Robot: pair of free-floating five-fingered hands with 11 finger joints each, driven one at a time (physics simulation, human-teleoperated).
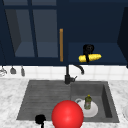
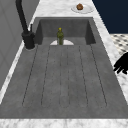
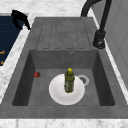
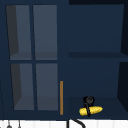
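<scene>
Two hands are shown. A yellow corn cob on the open cabinet shelf is grasped by the right hand, fingers curled around it. The left hand hangs at seven o'clock of the sink; its finger state cannot be told. Step judged: placing or lifting the cob.

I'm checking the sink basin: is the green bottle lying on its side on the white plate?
No. In the right side view the green bottle stands upright on the white plate in the basin.

corn on cabinet shelf above sink; bottle on plate in basin.
</scene>
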